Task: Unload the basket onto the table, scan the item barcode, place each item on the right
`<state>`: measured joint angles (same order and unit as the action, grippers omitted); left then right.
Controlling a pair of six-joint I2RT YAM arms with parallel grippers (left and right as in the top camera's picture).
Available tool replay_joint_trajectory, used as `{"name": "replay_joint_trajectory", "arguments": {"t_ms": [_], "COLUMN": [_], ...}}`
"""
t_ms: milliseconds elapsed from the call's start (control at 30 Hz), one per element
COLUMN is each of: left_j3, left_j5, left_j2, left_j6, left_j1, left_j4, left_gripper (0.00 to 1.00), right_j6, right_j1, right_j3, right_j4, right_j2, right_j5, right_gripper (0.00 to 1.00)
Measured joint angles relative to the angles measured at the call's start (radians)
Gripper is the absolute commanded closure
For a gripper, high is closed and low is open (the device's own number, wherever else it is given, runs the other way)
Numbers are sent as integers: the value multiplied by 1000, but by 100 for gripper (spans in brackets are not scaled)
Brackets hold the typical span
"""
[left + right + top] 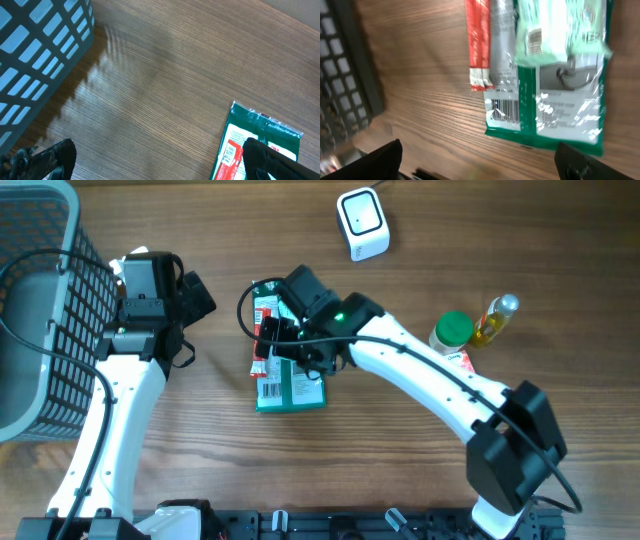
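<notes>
Across a wooden table (560,240): a grey basket (40,300) at the left edge, then a green packet (303,392) lying flat in the middle with its barcode (502,107) facing up, and a white scanner (362,223) well apart at the far side. Just over the packet, the right gripper (480,152) spread wide and holding nothing. Beside the basket, the left gripper (160,150) likewise spread wide and empty.

Overhead looks straight down, both wrist views close, sharing green packet (560,100)

Bright, even light; the basket (40,60) throws soft shadow across the worktop (200,65); the packet (560,100) glares, blurred.
</notes>
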<state>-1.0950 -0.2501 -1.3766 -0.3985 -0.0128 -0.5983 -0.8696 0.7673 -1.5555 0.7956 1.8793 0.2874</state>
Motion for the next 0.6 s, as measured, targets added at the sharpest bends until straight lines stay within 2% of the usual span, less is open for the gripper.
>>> {"name": "replay_joint_trajectory", "arguments": {"t_ms": [33, 67, 100, 200, 267, 333, 400, 500, 533, 600], "left_j3": [0, 0, 0, 0, 0, 0, 0, 0, 0, 0], "left_j5": [0, 0, 0, 0, 0, 0, 0, 0, 0, 0], "left_j2": [0, 0, 0, 0, 0, 0, 0, 0, 0, 0], "left_j6": [0, 0, 0, 0, 0, 0, 0, 0, 0, 0], "left_j1": [0, 0, 0, 0, 0, 0, 0, 0, 0, 0], "left_j4": [0, 0, 0, 0, 0, 0, 0, 0, 0, 1], "left_gripper": [0, 0, 0, 0, 0, 0, 0, 0, 0, 0], "right_j6": [71, 147, 216, 456, 570, 673, 739, 766, 761, 754], "right_j1": [-8, -19, -29, -51, -67, -93, -109, -109, -109, -109], "right_j3": [-27, -48, -63, -79, -79, -79, -79, -79, -79, -79], "right_j4": [29, 34, 34, 34, 18, -50, -106, -220, -254, -278], "right_j2": [-10, -31, -57, -107, -99, -73, -23, 105, 170, 226], "right_j5": [0, 0, 1, -36, -98, -140, -193, -233, -241, -247], "right_gripper": [7, 18, 21, 23, 30, 30, 35, 34, 29, 27]}}
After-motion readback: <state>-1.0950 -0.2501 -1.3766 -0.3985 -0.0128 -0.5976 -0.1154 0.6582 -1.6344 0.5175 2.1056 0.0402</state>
